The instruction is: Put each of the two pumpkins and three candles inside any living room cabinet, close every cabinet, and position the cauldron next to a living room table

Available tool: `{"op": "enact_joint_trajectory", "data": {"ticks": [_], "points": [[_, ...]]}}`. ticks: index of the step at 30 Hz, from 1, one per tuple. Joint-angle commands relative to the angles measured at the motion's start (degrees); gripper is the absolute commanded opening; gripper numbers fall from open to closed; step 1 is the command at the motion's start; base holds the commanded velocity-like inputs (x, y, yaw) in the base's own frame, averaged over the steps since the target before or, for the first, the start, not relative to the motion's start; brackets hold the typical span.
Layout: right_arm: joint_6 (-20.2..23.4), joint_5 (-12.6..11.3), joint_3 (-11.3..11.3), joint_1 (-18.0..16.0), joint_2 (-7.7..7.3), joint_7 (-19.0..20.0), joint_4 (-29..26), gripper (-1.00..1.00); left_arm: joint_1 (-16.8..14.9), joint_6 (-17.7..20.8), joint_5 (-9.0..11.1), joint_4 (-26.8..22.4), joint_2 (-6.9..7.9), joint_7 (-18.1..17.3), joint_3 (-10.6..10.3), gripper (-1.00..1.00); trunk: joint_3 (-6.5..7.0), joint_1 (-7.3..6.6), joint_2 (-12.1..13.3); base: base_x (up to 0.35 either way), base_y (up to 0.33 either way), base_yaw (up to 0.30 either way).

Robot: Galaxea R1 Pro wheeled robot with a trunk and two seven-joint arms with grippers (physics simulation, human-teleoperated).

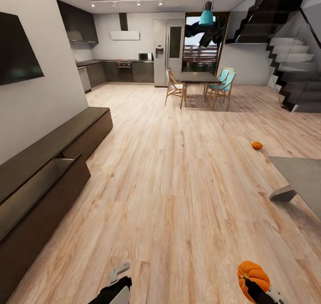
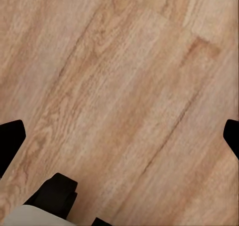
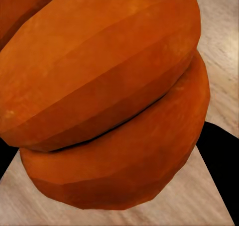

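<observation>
While right gripper [image 1: 255,282] grips one pumpkin [image 1: 252,272], step in hand: carry to cabinet [image 1: 44,179], drawer [image 1: 38,185] open at left. Second pumpkin [image 1: 257,145] on floor near table [image 1: 303,179]. Left gripper [image 1: 119,272] spread, empty. Next: turn left, lower into drawer.

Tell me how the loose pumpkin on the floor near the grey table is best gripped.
Probably from above, fingers closing across the round body of the pumpkin. It sits squat on open floor, clear of the table, so its sides look free. The left gripper looks open and empty.
</observation>
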Motion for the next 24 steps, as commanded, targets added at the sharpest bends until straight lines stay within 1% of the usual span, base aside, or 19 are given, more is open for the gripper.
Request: {"op": "enact_joint_trajectory", "data": {"ticks": [1, 24], "points": [[-0.14, -0.54, -0.04, -0.05, 0.03, 0.26, 0.01, -1.00, -0.03, 0.09, 0.35, -0.08, 0.06, 0.39, -0.49, 1.00, -0.05, 0.03, -0.02, 0.350, 0.000, -0.028], [-0.08, -0.43, -0.01, -0.05, 0.05, 0.26, 0.01, -1.00, -0.03, 0.09, 0.35, -0.07, 0.11, 0.39, -0.49, 1.00, -0.07, 0.03, -0.02, 0.350, 0.000, -0.002]]}}
